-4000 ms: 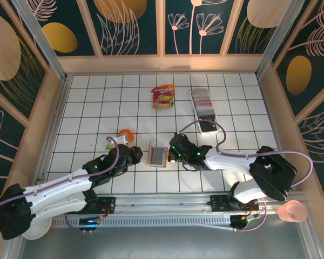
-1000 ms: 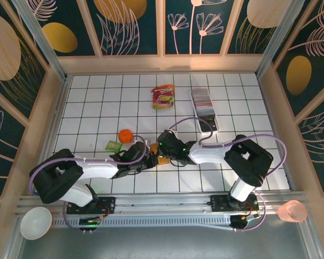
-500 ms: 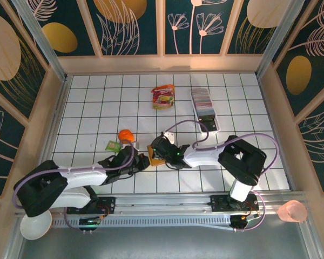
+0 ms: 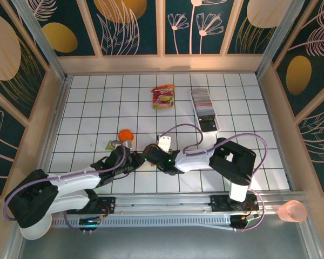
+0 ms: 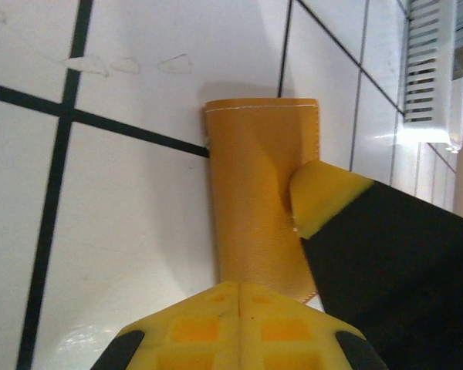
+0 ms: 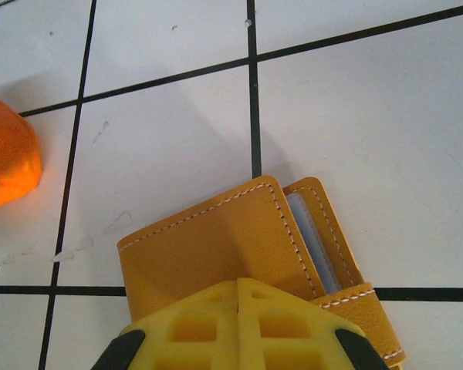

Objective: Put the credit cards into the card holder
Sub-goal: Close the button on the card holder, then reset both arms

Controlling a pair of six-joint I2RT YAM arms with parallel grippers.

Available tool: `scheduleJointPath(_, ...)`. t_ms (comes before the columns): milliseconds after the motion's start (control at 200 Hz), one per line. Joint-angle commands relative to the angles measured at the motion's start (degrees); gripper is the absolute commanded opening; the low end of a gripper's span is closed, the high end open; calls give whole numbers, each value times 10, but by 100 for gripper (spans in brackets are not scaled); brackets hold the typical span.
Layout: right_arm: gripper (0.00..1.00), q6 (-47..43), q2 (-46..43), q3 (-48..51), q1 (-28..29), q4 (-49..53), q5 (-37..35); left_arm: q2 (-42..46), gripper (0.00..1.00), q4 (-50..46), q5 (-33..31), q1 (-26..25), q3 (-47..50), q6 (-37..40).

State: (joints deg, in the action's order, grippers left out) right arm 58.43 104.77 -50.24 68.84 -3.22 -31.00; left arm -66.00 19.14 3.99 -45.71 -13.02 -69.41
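- The card holder (image 6: 208, 247) is seen lying closed and flat on the white tiles, across a black grout line, in the near middle of the table.
- A sliver of grey-blue lining is shown along its right edge in the right wrist view, with the clasp tab wrapped over the corner.
- The right gripper (image 6: 238, 289) is set on the holder's near edge, yellow fingers pressed together with no gap. Whether any leather is pinched cannot be told.
- The left gripper (image 5: 238, 297) is likewise drawn together, its tips met at a seam over one end of the holder.
- In the left wrist view, a yellow fingertip (image 5: 324, 196) of the other arm is found touching the holder's side.
- The orange ball (image 6: 8, 154) is spotted near the holder, apart from it.
- The credit cards (image 4: 203, 101) are stacked in the white tray (image 4: 209, 127) at the far right, well apart from both arms.
- The snack packet (image 4: 163, 97) is seen just to the left of that tray.
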Motion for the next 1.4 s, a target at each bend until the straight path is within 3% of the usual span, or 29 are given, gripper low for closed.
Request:
scheduleJointPath(0,0,39,87,85,36,224,152,-16,0,1,6,5,5,-21)
scheduleJointPath(105,0,43,80,63,40,240,139,-7,0,-18,-4,6,-5,-4)
scheduleJointPath(175,0,31,41,54,36,207,139,10,0,-81,-31,6,-36,28)
scheduleJointPath(210,12,24,18,45,31,191,134,22,1,-124,-53,7,-57,51)
scheduleJointPath(305,42,6,-45,12,14,165,101,65,15,-210,-142,10,-94,100)
scheduleJointPath(365,53,-18,-83,-4,-1,145,85,99,20,-228,-169,33,-105,129)
scheduleJointPath(490,66,-65,-168,-18,-26,113,57,158,52,-247,-211,90,-143,194)
scheduleJointPath(530,70,-81,-204,-12,-38,100,55,170,72,-247,-219,106,-161,220)
scheduleJointPath(555,72,-88,-228,-5,-47,88,55,175,93,-245,-226,114,-171,242)
scheduleJointPath(571,73,-100,-244,0,-55,81,58,177,98,-244,-232,120,-178,255)
scheduleJointPath(631,76,-142,-313,25,-86,39,62,175,99,-237,-265,142,-200,300)
scheduleJointPath(736,83,-282,-439,88,-141,-67,52,147,99,-200,-254,213,-231,373)
scheduleJointPath(806,90,-413,-507,137,-160,-149,21,127,99,-189,-333,242,-246,391)
scheduleJointPath(896,92,-608,-564,192,-178,-222,-17,128,99,-96,-364,291,-207,444)
scheduleJointPath(936,96,-659,-577,217,-195,-249,-56,132,99,-22,-359,316,-168,469)
scheduleJointPath(976,96,-700,-588,245,-231,-266,-37,133,99,47,-376,337,-130,470)
scheduleJointPath(1011,97,-715,-596,269,-272,-279,1,129,99,79,-380,360,-109,460)
scheduleJointPath(1086,97,-688,-599,310,-381,-304,56,104,99,124,-324,412,-85,471)
scheduleJointPath(1206,98,-613,-584,377,-550,-353,162,31,99,96,-292,457,-99,522)
scheduleJointPath(1281,98,-603,-559,415,-601,-401,198,28,99,182,-267,471,-46,562)
scheduleJointPath(1396,99,-612,-489,461,-646,-495,248,32,99,288,-250,496,23,541)
